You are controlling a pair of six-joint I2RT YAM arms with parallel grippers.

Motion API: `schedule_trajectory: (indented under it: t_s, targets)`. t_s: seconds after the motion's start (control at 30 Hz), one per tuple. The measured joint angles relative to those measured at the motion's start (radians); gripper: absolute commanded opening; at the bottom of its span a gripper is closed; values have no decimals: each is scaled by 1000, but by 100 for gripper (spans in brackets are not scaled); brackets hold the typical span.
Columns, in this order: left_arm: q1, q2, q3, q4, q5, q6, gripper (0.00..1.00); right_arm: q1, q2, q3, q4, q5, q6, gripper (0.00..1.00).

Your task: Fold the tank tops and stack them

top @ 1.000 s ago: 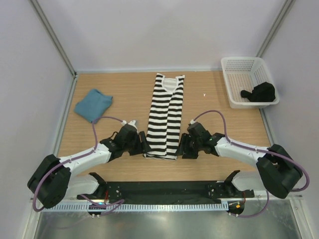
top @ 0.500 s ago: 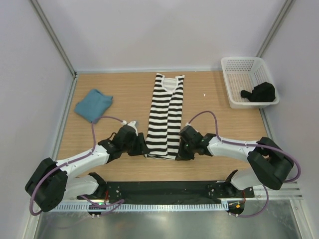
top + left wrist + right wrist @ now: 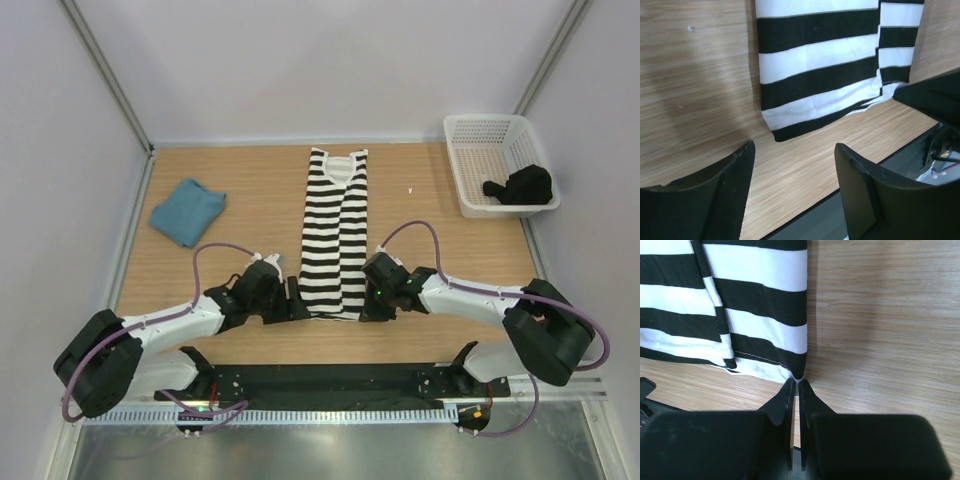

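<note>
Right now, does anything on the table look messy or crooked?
The folded teal tank top lies slanted on the table, and the near hem of the striped tank top is uneven where its two flaps meet. Nothing looks spilled or torn.

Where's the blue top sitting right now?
In the overhead view the blue top lies folded on the left side of the table, apart from the striped top stretched out in the middle.

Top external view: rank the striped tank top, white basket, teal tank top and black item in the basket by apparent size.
1. striped tank top and white mesh basket: similar area, too close to rank; the top is longer.
2. teal tank top, folded.
3. black item in the basket.
</note>
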State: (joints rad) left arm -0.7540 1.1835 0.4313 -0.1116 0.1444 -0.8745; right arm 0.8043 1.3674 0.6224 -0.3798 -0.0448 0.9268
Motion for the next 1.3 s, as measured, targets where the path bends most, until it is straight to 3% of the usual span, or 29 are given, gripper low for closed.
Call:
schedule_trajectory:
  t_s: [0.13, 0.4, 0.77, 0.97, 1.1, 1.2, 1.3]
  targets:
    - [-4, 14, 4, 31, -2, -12, 67, 0, 0, 0, 0, 1, -5, 6]
    - [-4, 42, 6, 35, -27, -40, 45, 0, -10, -1, -1, 1, -7, 4]
    - [-1, 54, 10, 53, -55, -79, 51, 0, -39, -16, -3, 2, -7, 3]
    - [23, 76, 18, 68, -52, -89, 48, 0, -41, -20, -2, 2, -7, 2]
    - [23, 132, 44, 95, -47, -90, 29, 0, -48, -27, -2, 2, -7, 2]
    - [24, 153, 44, 105, -37, -94, 3, 0, -48, -30, -2, 2, -7, 2]
    - [24, 148, 37, 101, -34, -90, 0, 0, -50, -31, -3, 2, -8, 2]
